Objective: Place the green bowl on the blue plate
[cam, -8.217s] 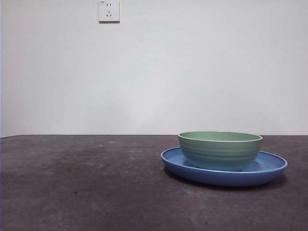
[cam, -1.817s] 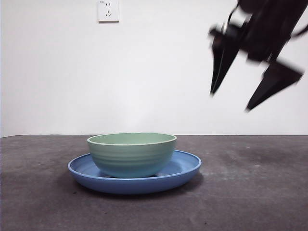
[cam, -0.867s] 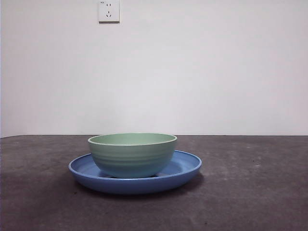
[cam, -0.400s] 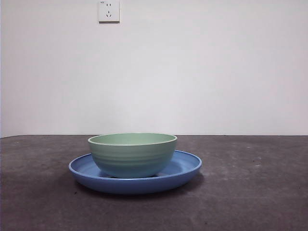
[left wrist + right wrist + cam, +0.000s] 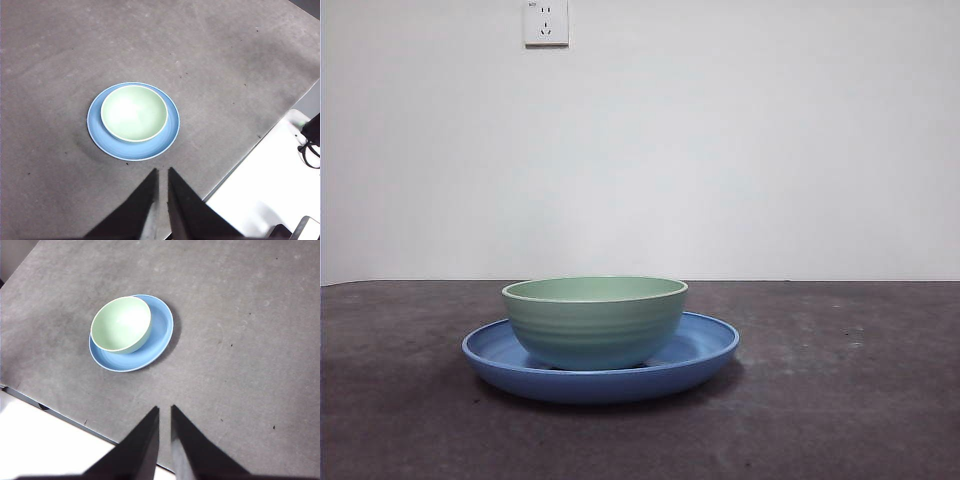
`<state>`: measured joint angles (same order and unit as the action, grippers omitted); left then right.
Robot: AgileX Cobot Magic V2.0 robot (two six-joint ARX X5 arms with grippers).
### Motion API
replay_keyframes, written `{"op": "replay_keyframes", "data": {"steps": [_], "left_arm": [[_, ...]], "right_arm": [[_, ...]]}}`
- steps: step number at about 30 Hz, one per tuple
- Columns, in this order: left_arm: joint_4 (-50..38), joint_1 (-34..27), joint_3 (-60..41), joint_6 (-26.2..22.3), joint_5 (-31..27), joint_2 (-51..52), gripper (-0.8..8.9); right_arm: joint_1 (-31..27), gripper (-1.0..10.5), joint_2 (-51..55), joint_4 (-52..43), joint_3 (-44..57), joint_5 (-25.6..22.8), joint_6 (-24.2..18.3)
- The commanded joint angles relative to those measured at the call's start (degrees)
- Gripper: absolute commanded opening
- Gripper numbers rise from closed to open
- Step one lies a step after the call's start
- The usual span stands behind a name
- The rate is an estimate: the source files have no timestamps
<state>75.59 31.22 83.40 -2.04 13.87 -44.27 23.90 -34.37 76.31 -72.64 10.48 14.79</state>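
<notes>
Green bowl (image 5: 595,320) upright inside blue plate (image 5: 705,350), on the dark table (image 5: 840,400). Left gripper (image 5: 162,172) and right gripper (image 5: 165,410) high above, well apart from both, jaws nearly pressed together, holding nothing.

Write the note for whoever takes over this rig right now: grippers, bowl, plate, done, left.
Left gripper: pulled back high above the table, jaws nearly closed, holding nothing.
Right gripper: likewise high and clear, jaws nearly closed, empty.
Bowl: upright on the plate, sitting off centre toward one rim, as the right wrist view shows.
Plate: flat on the table.
Done: the bowl is on the plate and released.
Left: nothing evident; recentre the bowl only if you want it tidier.
</notes>
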Motion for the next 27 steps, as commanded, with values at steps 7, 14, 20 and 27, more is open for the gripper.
{"op": "replay_keyframes", "data": {"steps": [7, 14, 20, 27], "left_arm": [[-14.2, -18.0, -13.6, 0.0, 0.3, 3.4, 0.28], [-51.6, -29.9, -46.2, 0.2, 0.3, 18.9, 0.28], [-66.5, -33.0, -66.3, 4.3, -6.0, 30.7, 0.28], [-67.5, -33.0, -76.2, 7.3, -9.9, 38.8, 0.28]], "right_arm": [[0.2, 0.3, -0.3, 0.0, -1.0, 0.0, -0.6], [0.2, 0.3, -0.3, 0.0, -1.0, 0.0, -0.6], [0.2, 0.3, -0.3, 0.0, -1.0, 0.0, -0.6], [0.2, 0.3, -0.3, 0.0, -1.0, 0.0, -0.6]]}}
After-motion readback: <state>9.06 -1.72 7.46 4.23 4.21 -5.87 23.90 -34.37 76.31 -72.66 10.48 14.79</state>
